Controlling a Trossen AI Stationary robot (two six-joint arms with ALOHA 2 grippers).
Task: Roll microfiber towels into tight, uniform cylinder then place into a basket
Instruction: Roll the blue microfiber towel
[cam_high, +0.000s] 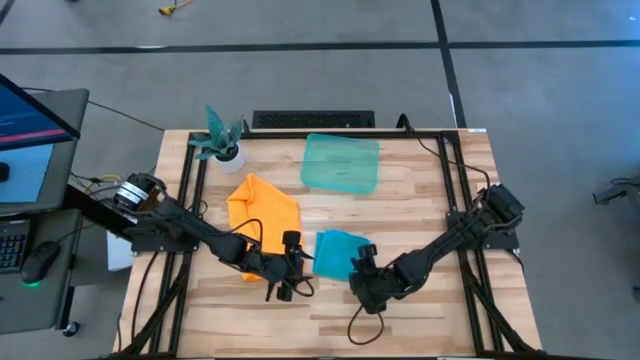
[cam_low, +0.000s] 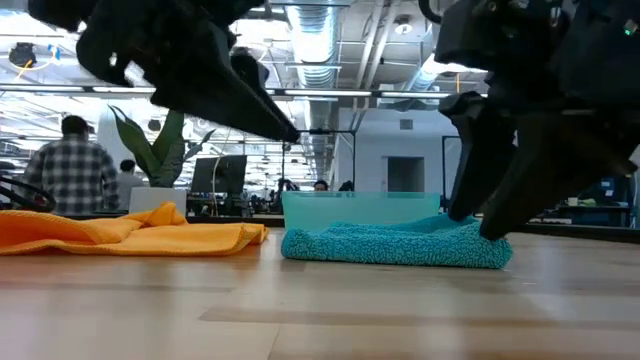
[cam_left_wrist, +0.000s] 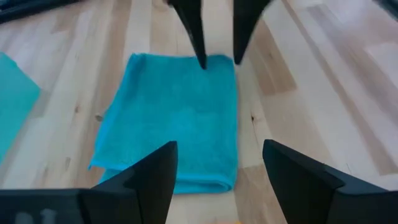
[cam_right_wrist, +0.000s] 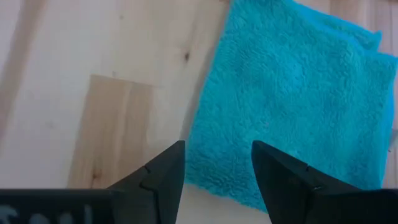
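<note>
Turquoise towel (cam_high: 340, 253) lies folded flat on the wood bench (cam_high: 420, 215), mid-front, w/ both arms at it. Left end effector (cam_high: 287, 268) sits just beside its left edge, fingers spread wide, holding nothing. Right end effector (cam_high: 362, 268) hangs over the towel's front-right corner, fingers open too, nothing gripped. Orange towel (cam_high: 262, 212) lies crumpled to the left; green basket (cam_high: 341, 163) behind, well apart.

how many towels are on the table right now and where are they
2. A crumpled bright orange cloth towel lies toward the table's left side, by the left arm. A folded turquoise-blue microfiber towel lies near the front middle, between both grippers. None is in the translucent teal-green plastic tray.
</note>
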